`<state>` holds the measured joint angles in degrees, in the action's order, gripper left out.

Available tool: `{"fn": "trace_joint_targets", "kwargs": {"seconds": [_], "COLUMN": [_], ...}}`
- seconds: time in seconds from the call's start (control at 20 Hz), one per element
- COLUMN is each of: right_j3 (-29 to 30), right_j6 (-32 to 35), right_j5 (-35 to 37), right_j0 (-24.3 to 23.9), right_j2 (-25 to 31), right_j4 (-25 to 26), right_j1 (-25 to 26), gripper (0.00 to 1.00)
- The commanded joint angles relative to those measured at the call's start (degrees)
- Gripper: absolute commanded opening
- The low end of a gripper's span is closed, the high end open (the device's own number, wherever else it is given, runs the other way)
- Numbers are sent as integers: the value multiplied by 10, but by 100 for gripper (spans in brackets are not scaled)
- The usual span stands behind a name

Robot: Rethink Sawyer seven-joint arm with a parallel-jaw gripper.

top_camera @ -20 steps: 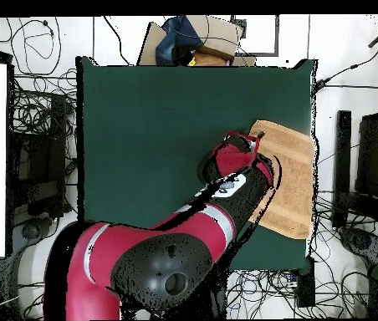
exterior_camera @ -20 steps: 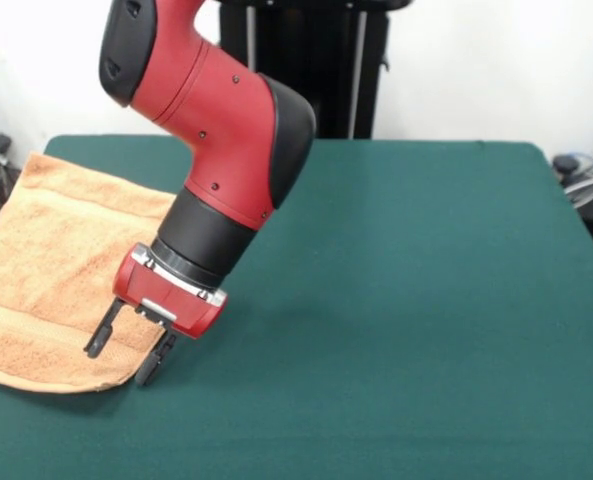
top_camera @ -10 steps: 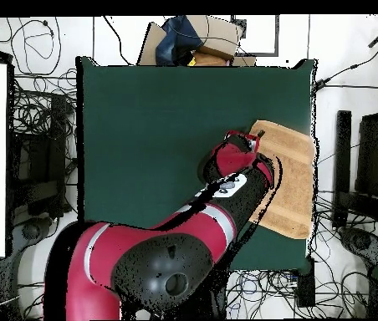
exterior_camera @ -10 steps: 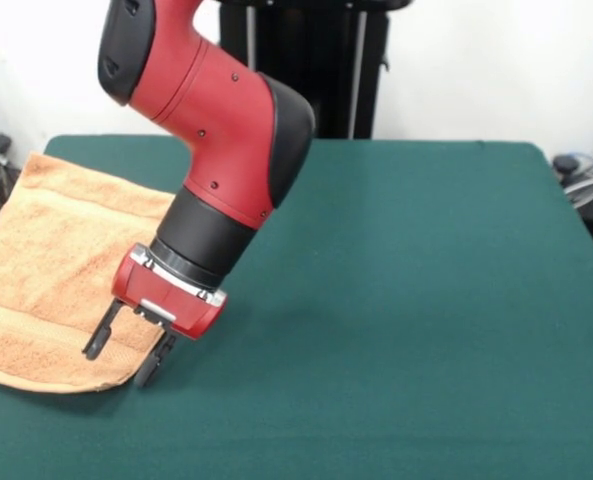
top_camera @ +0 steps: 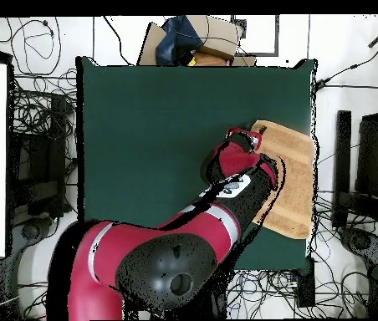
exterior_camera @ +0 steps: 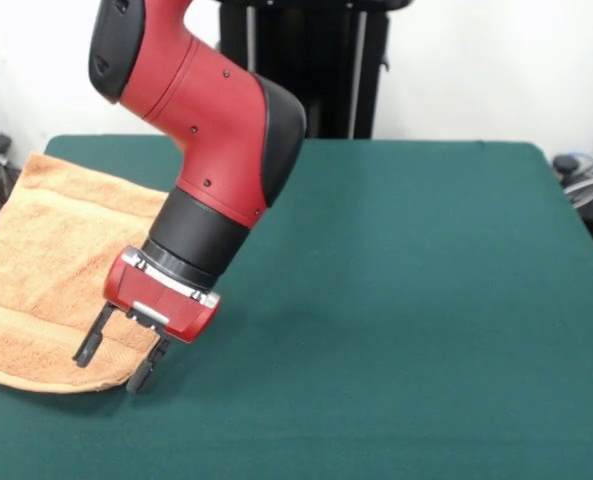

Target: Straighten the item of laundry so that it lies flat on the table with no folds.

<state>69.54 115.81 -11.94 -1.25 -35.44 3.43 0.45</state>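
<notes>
The tan-orange towel (exterior_camera: pixel 46 270) lies at the left side of the dark green table (exterior_camera: pixel 406 300) in the front view, reaching the table's left edge; a woven band runs near its near edge. It lies mostly spread. My gripper (exterior_camera: pixel 109 362) is open and empty, tilted, with its fingertips just above the towel's near right corner. In the overhead view the towel (top_camera: pixel 293 180) lies along the table's right edge, and the gripper (top_camera: pixel 247 138) is at the towel's upper left corner, with the arm covering part of the towel.
Cables and equipment (top_camera: pixel 33 134) surround the table in the overhead view. A cardboard box with dark cloth (top_camera: pixel 196 38) sits beyond the table's top edge. The black pedestal (exterior_camera: pixel 306 60) stands at the far side in the front view.
The arm has shifted a little to the left in the front view and slightly lower, bringing the open gripper closer over the towel's corner. The towel has not moved.
</notes>
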Motion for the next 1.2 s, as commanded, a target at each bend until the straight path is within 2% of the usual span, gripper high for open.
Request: {"fn": "trace_joint_targets", "kwargs": {"seconds": [0.05, 0.25, 0.55, 1.2], "right_j3": [-12, -10, -12, -13], "right_j6": [61, 53, 31, 31], "right_j5": [-20, -9, 40, 33], "right_j0": [-15, -16, -32, -57], "right_j2": [91, 92, 125, 181], "right_j4": [22, 27, 57, 104], "right_j1": [-7, -7, -19, -28], "gripper": [100, 100, 100, 100]}}
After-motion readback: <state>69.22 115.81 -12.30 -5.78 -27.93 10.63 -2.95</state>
